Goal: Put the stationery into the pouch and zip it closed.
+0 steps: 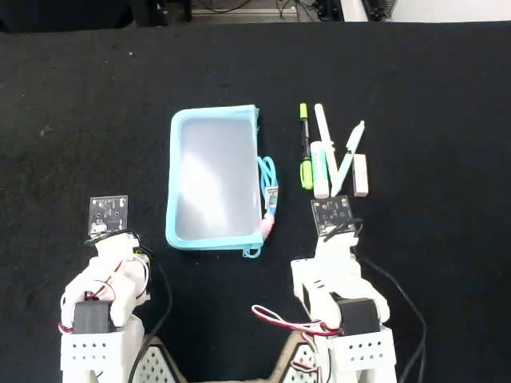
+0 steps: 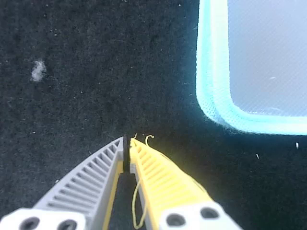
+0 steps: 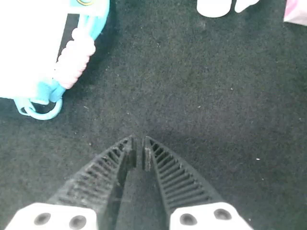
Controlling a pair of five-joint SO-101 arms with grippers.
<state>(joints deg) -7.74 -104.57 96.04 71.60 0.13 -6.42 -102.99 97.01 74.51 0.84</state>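
Pouch (image 1: pixel 214 179) light blue, clear panel, lying flat

One pouch (image 1: pixel 214 177), five stationery pieces (image 1: pixel 320 171) and two arms (image 1: pixel 108 279).

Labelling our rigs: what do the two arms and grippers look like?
The left arm and right arm are white with black motors and red, white and black cables. The left gripper has one grey and one yellow ribbed finger; the right gripper has two black ribbed fingers.

pouch (image 1: pixel 214 179) on table (image 1: pixel 88 96) | stationery (image 1: pixel 329 155) to its right | strap (image 1: pixel 269 185) between them
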